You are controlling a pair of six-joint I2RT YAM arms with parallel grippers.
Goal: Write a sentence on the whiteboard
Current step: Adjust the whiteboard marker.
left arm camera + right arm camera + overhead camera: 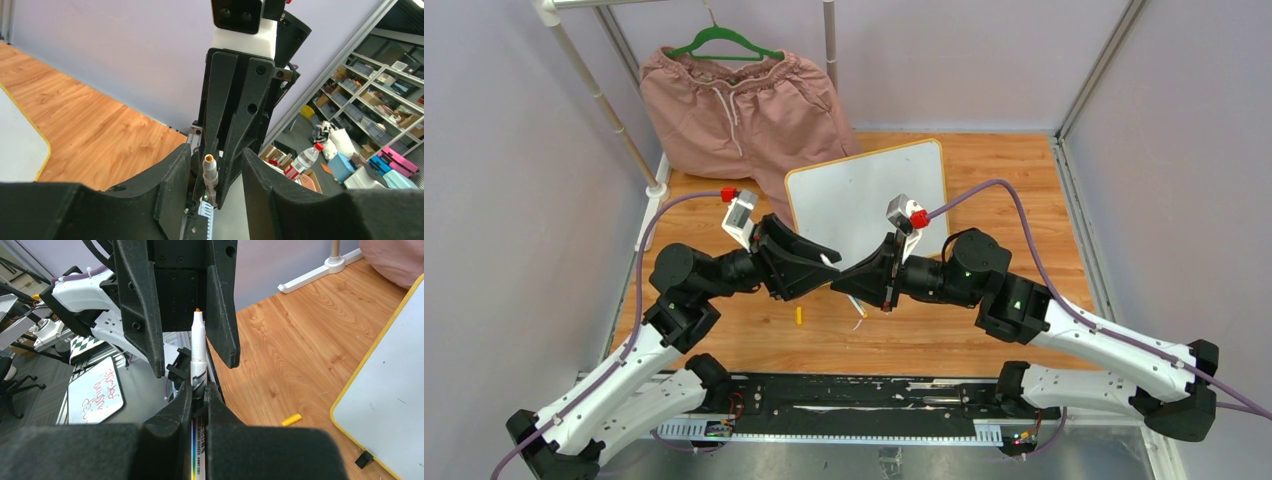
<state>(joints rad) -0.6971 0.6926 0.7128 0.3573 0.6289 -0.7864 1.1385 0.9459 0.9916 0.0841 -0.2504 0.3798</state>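
Wood-grain table (1024, 170) fills the cell, with the whiteboard (864, 190) lying flat at 12 o'clock of the two meeting grippers. The right gripper (198, 390) is clamped on an uncapped marker (198, 347), its orange tip pointing at the left gripper (214, 165), whose jaws stand apart on either side of that tip. A yellow cap (799, 316) lies at 7 o'clock; pink shorts (744, 110) hang at 11.
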